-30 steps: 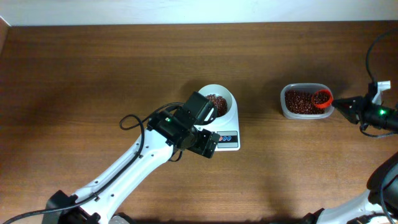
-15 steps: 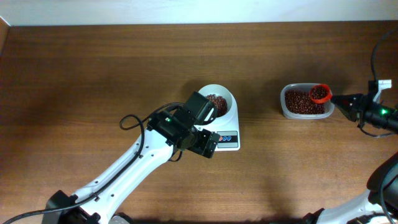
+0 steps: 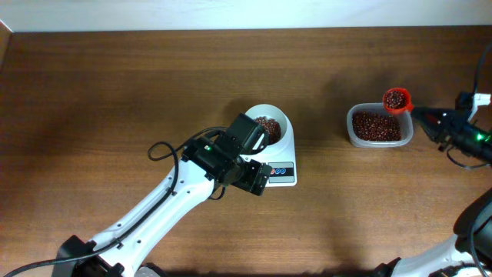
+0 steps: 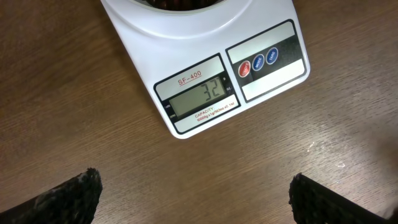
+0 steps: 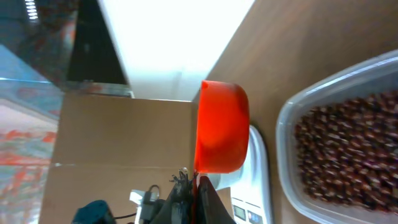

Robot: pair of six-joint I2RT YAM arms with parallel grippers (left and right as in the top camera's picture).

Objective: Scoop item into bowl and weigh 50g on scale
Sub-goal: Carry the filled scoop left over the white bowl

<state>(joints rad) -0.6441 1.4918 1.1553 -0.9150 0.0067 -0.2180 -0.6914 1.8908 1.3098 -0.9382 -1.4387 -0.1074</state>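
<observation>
My left gripper crowded the scale front and the bowl rim, blocking that side. Bare table between bowl and container lay open.

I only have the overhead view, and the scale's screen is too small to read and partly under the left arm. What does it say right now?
Observer: In the left wrist view, the screen on the scale shows 32.
Operator: Is the left tool holding anything?
Observer: No. The left tool is open and empty, its fingers spread wide in front of the scale.
Operator: And the scoop on the right?
Observer: In the right wrist view, the right tool is shut on the red scoop, with a strip of table showing between it and the tub of beans.
</observation>
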